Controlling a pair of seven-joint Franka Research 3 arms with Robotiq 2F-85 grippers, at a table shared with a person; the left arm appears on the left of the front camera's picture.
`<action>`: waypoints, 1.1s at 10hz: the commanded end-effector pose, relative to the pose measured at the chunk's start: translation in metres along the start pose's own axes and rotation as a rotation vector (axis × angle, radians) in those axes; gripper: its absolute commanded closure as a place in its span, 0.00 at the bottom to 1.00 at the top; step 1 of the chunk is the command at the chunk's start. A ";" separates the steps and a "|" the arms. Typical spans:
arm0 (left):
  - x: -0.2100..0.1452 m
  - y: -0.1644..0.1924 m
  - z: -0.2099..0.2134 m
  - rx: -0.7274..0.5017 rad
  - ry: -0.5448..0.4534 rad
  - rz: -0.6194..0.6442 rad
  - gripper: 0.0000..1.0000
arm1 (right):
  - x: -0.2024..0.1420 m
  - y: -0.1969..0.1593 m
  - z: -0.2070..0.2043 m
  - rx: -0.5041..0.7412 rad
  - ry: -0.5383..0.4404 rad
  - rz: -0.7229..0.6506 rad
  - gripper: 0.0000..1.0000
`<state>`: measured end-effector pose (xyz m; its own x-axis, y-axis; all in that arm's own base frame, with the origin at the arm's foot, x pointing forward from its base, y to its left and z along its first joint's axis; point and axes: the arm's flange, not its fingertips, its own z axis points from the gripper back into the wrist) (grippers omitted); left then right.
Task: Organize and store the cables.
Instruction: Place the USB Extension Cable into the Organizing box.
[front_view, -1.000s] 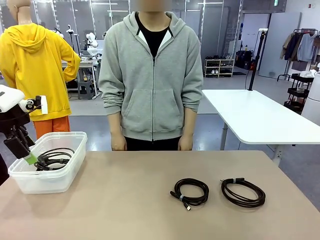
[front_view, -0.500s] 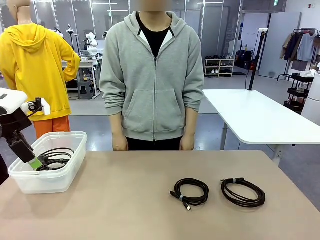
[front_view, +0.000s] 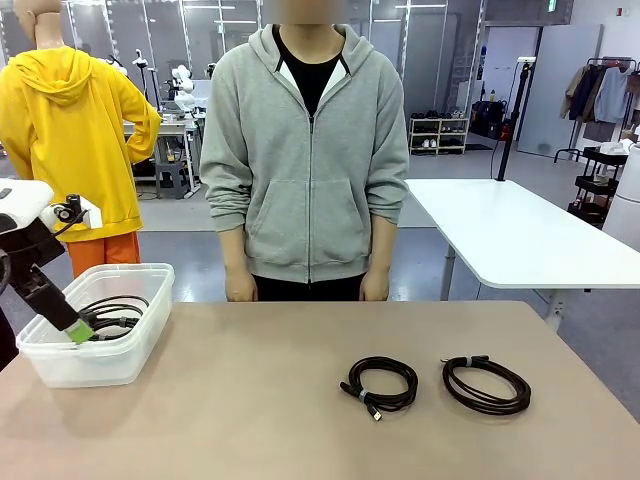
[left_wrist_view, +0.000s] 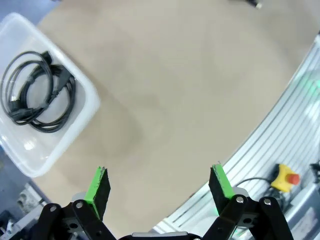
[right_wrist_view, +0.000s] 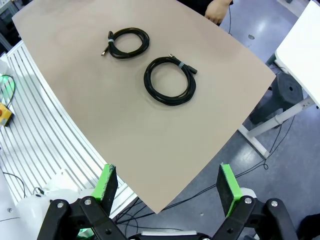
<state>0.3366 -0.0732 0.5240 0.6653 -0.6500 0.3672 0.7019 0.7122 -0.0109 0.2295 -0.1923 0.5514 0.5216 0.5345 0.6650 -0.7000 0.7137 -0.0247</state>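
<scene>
Front view: Two thin black cables lie side by side as round coils on the right half of the desk (front_view: 250, 410). The smaller coil (front_view: 380, 383) has its plug poking towards the near edge, and the wider coil (front_view: 486, 385) is tied at its far side. Two more cables sit loosely wound in a clear plastic tub (front_view: 100, 366) at the desk's left end, where the left arm's jaws hang at the tub's near corner. A person (front_view: 305, 150) stands behind the desk, arms down.

Left wrist view: The left arm's jaws stand wide apart, green pads (left_wrist_view: 100, 185) empty above bare desk, with the tub and its cables off to one side.

Right wrist view: The right arm's jaws stand apart, empty, high up, with the two coils ahead of them.
</scene>
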 end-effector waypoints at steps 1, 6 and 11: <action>0.024 -0.032 -0.006 -0.077 -0.017 0.032 0.00 | 0.001 0.001 0.001 -0.009 0.013 -0.021 0.00; 0.157 -0.136 -0.064 -0.071 0.090 0.083 0.00 | 0.001 0.001 0.001 -0.009 0.013 -0.021 0.00; 0.213 -0.191 -0.104 0.013 0.117 0.163 0.00 | 0.001 0.001 0.001 -0.009 0.013 -0.021 0.00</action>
<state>0.3587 -0.3651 0.5071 0.7410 -0.6118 0.2770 0.6469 0.7609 -0.0499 0.2288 -0.1940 0.5509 0.5217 0.5335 0.6657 -0.6994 0.7143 -0.0244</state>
